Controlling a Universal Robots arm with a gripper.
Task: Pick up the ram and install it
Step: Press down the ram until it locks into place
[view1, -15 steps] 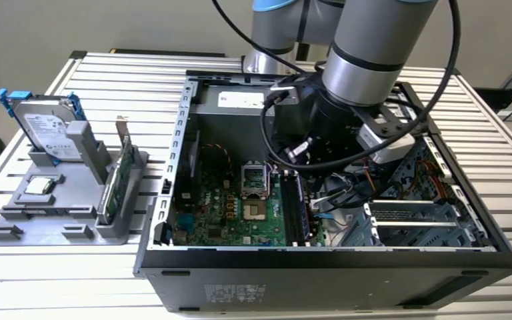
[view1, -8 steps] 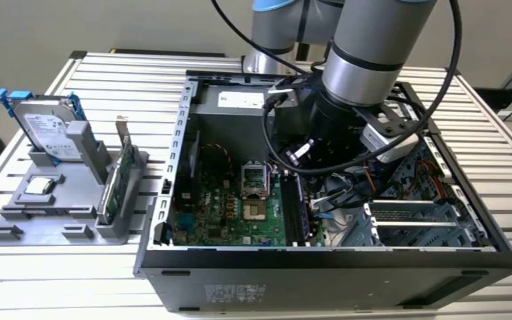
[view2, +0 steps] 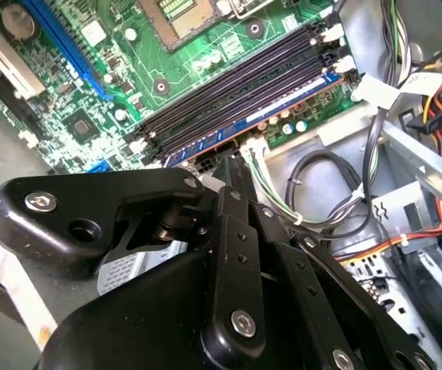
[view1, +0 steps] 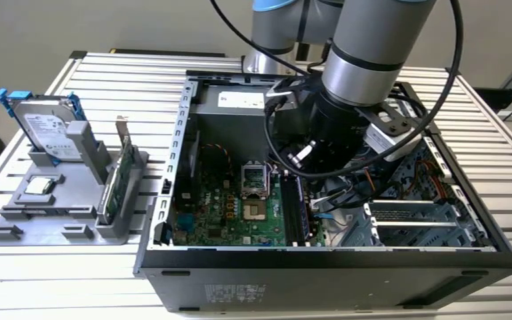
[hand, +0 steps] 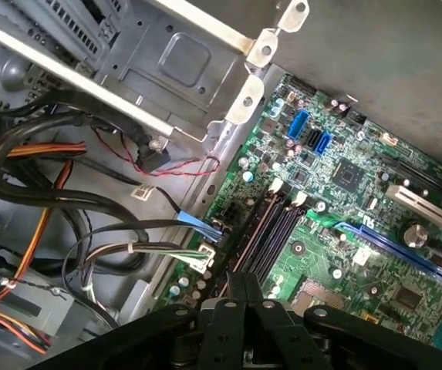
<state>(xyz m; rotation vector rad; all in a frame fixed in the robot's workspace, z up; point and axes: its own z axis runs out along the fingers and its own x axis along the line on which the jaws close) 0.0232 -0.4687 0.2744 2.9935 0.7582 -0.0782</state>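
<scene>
The ram [view2: 290, 96] is a thin blue stick standing in the memory slot nearest the motherboard's [view2: 205, 62] edge, beside three empty black slots. My gripper [view2: 234, 160] reaches down into the open computer case [view1: 327, 257], its black fingers [view2: 240, 231] drawn together at the ram's upper edge, about a third of the way along it. In the first wrist view the gripper [hand: 244, 284] sits at the near end of the memory slots [hand: 271, 227]. In the exterior view the arm's body [view1: 354, 107] hides the fingers.
Bundled cables [hand: 89, 223] and a metal drive cage [view1: 416, 223] crowd the case beside the slots. A grey holder [view1: 69, 200] at the exterior view's left carries a silver hard drive [view1: 47, 127] and a green card [view1: 123, 170]. The CPU socket [view1: 251, 180] lies open.
</scene>
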